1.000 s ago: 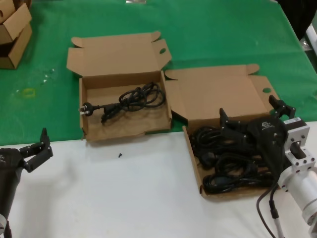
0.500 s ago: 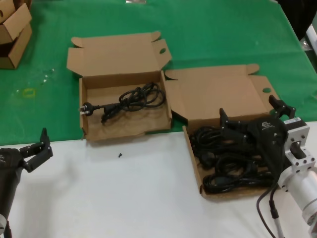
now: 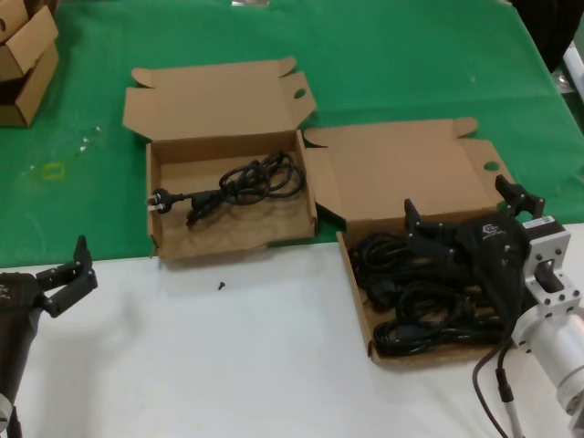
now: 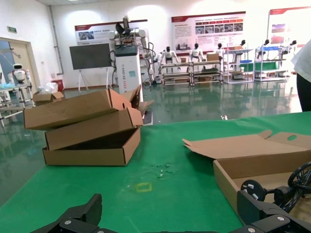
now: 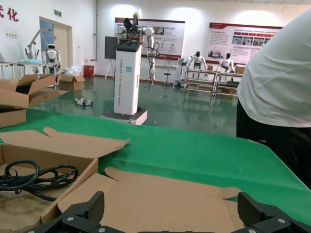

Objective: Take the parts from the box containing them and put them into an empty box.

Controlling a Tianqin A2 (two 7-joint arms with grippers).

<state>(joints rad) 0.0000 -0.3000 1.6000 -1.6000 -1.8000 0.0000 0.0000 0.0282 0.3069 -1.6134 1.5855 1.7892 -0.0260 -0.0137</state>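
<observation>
The right tool (image 3: pixel 465 224) and its arm cover the right part of the full box (image 3: pixel 358 301), hiding some of the black cords (image 3: pixel 401 306) inside. At the picture's top left edge, the stacked cartons (image 3: pixel 23 59) are cut off.

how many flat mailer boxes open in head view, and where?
2. One sits on the green cloth at centre-left, holding a single cord. The other is to the robot's right, full of cords, under the open right gripper.
</observation>
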